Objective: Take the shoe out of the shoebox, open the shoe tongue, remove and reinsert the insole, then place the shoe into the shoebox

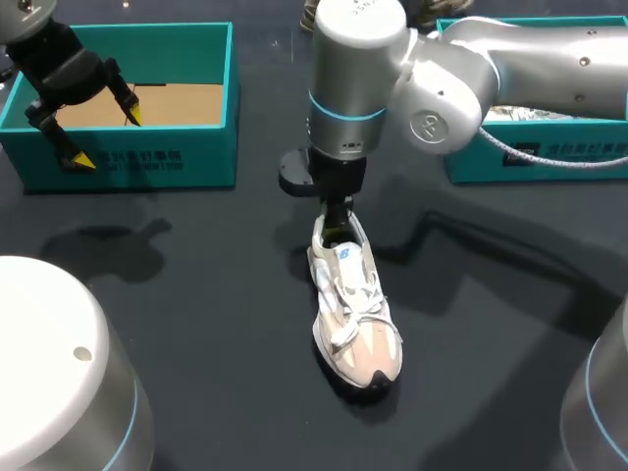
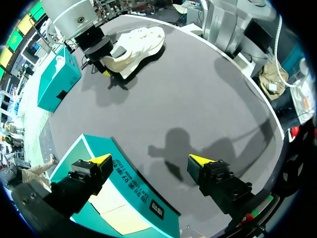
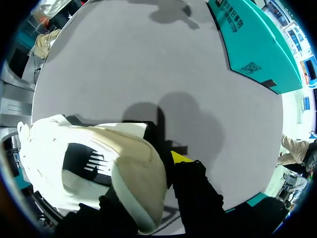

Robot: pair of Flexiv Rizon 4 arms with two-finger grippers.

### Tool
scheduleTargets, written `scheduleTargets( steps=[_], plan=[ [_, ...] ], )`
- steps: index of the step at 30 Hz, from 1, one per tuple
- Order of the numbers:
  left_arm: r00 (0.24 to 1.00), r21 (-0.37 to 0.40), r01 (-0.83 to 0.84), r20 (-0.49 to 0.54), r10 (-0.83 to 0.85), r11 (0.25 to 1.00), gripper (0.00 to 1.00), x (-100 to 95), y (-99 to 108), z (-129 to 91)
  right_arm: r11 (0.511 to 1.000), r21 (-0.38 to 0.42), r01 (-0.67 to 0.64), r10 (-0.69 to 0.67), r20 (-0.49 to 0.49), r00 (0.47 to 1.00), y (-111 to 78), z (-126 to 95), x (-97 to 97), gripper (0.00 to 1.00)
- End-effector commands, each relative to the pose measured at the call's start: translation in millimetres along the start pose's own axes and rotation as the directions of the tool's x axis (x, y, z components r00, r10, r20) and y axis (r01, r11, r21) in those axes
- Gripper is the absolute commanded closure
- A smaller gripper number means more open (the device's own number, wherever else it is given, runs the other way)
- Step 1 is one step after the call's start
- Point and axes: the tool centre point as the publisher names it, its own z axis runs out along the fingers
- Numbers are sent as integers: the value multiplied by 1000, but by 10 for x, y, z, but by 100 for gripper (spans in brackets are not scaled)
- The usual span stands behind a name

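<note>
Right of the shoebox (image 1: 128,162) and nearer to the robot than it, the white shoe (image 1: 355,319) is held sole-down just above the dark table (image 1: 196,294), well apart from the box. Its long axis runs roughly square to the shoebox's long front wall. The heel is the far end, about level with that wall's foot. The pinkish toe points toward the robot and slightly away from the shoebox. The laces lie loosely crossed over the tongue.

The right gripper (image 1: 337,218) comes straight down onto the heel end, on the side of the shoe closest to the shoebox's line. Its fingers pinch the heel collar from two sides. In the right wrist view one yellow tip (image 3: 181,157) shows pressed against the back of the heel, while the shoe hides the other.

The left gripper (image 1: 108,136) hangs over the shoebox's front wall at its outer end, with its fingers spread wide and nothing between them. One tip is above the cardboard floor inside, the other outside the wall.

A second teal box (image 1: 530,162) sits far to the right of the shoebox, beyond the shoe.
</note>
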Motion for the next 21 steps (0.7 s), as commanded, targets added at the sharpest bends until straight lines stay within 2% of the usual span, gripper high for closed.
scheduleTargets(
  steps=[1, 8, 13, 21],
  plan=[
    [1000, -2, -1, -1, 1, 1000, 0, 4, 1, 0, 1000, 9, -12, 12, 17, 1000, -174, -500, 32, 100],
    [1000, -2, -1, -1, 1, 1000, 0, 4, 1, 0, 997, 69, -43, 40, 43, 998, -437, -1083, -74, 100],
    [1000, -2, -1, -1, 1, 1000, 0, 4, 1, 0, 997, 63, -42, 38, 59, 998, -578, -1394, -141, 100],
    [1000, -2, -1, -1, 1, 1000, 0, 4, 1, 0, 997, 63, -42, 38, 59, 998, -578, -1394, -141, 100]
  ],
)
